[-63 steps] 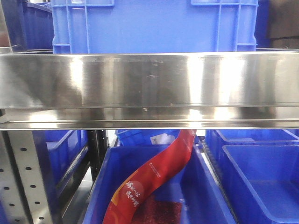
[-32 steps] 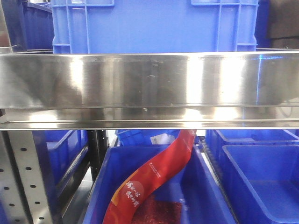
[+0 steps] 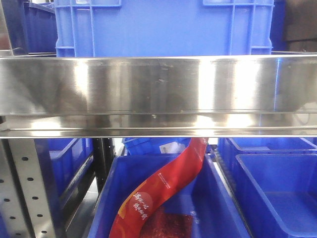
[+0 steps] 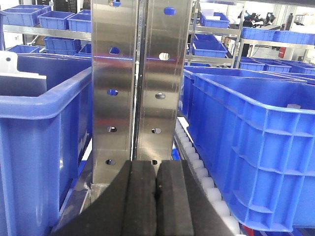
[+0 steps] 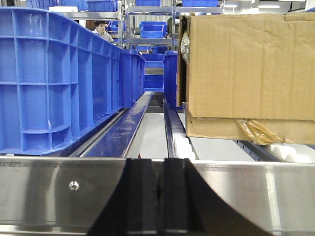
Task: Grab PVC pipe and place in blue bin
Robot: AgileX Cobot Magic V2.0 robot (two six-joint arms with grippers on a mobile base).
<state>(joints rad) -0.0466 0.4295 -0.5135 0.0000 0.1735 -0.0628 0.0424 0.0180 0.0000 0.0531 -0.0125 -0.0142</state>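
No PVC pipe shows in any view. My left gripper (image 4: 156, 169) is shut and empty, its black pads pressed together in front of a steel rack upright (image 4: 138, 83), between a blue bin on the left (image 4: 34, 137) and a blue bin on the right (image 4: 251, 147). My right gripper (image 5: 159, 172) is shut and empty, level with a steel shelf rail (image 5: 59, 189). A large blue bin (image 3: 163, 27) stands on the steel shelf (image 3: 158, 94) in the front view. Neither gripper shows in the front view.
Below the shelf a blue bin (image 3: 218, 208) holds a red printed bag (image 3: 163, 186); another blue bin (image 3: 277, 193) sits to its right. In the right wrist view a cardboard box (image 5: 246, 73) stands right of a roller lane and a tall blue bin (image 5: 54, 78) left.
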